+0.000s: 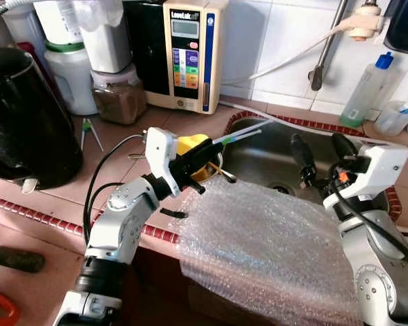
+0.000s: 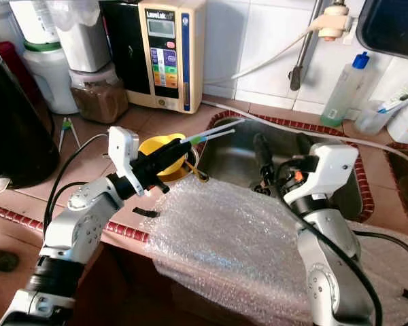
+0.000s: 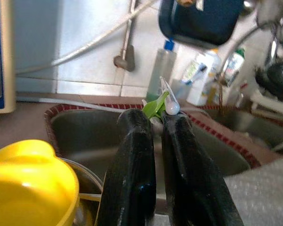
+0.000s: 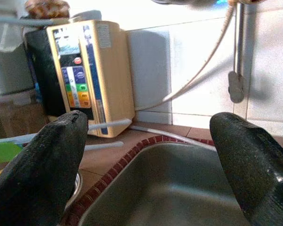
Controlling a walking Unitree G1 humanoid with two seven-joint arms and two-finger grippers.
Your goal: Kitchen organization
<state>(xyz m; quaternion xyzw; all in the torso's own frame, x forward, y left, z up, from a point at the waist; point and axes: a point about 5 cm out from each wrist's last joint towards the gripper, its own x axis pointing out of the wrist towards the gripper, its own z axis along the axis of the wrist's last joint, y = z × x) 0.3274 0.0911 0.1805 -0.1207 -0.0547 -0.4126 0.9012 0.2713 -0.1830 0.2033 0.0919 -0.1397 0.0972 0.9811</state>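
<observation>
The left tool (image 3: 151,127) is seen in its wrist view with the two black fingers (image 3: 132,169) pressed almost together on a pair of thin clear sticks joined by a green piece, whose rounded ends jut past the fingertips. In the eye views the same sticks are shown reaching out from the left tool (image 1: 194,163) over the far left corner of the sink (image 1: 258,159). A yellow cup (image 1: 190,146) is seen just behind the tool on the worktop (image 1: 122,146); in the left wrist view it appears as a yellow lid-like shape (image 3: 28,183) beside a metal rim.

The right tool (image 4: 151,155) is shown in its wrist view with the fingers (image 4: 42,165) spread wide and nothing between them, the sink basin (image 4: 165,193) lying below. In the eye views this tool (image 1: 323,153) is held above the sink, well apart from the left one.

A sheet of bubble wrap (image 1: 265,244) is draped over the front edge of the worktop and sink, between the two arms; it is shown plainly by the eye views. Against the tiled wall a beige water machine (image 1: 190,54) is stood, with jars (image 1: 115,88) and a black kettle (image 1: 24,115) to its left. A clear bottle with a blue cap (image 1: 367,88) is stood behind the sink.
</observation>
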